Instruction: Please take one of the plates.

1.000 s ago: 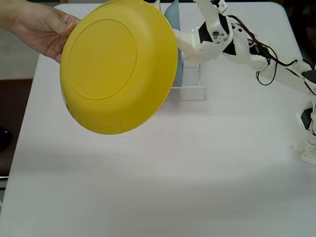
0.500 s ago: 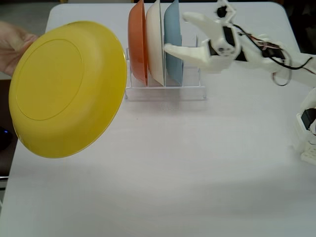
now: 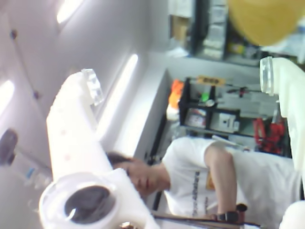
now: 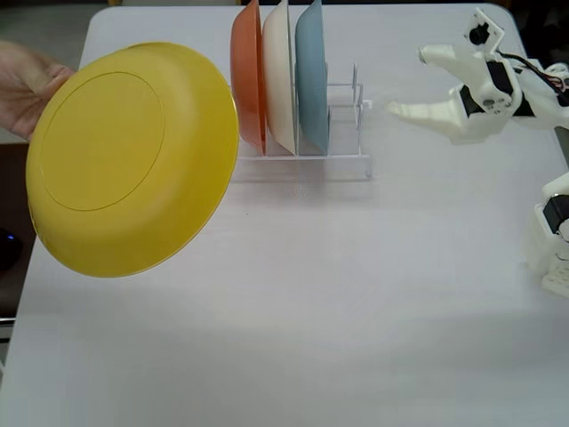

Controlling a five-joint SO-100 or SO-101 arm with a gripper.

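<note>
The yellow plate (image 4: 133, 160) is tilted on edge above the table's left side, held by a person's hand (image 4: 31, 84) at its far-left rim. In the wrist view only a blurred piece of the plate (image 3: 264, 19) shows at the top right. My gripper (image 4: 407, 82) hovers open and empty at the right, well clear of the plate and right of the rack. Its white fingers (image 3: 76, 124) stand wide apart in the wrist view, where the gripper (image 3: 178, 78) points at the person.
A clear plate rack (image 4: 302, 165) at the table's back holds an orange plate (image 4: 247, 76), a cream plate (image 4: 280, 76) and a blue plate (image 4: 311, 80) upright. The arm's base (image 4: 551, 240) stands at the right edge. A person in a white shirt (image 3: 209, 176) faces the wrist camera.
The hand has carried the yellow plate from in front of the rack to the left. My arm has drawn back to the right, away from the rack, with its gripper open.
</note>
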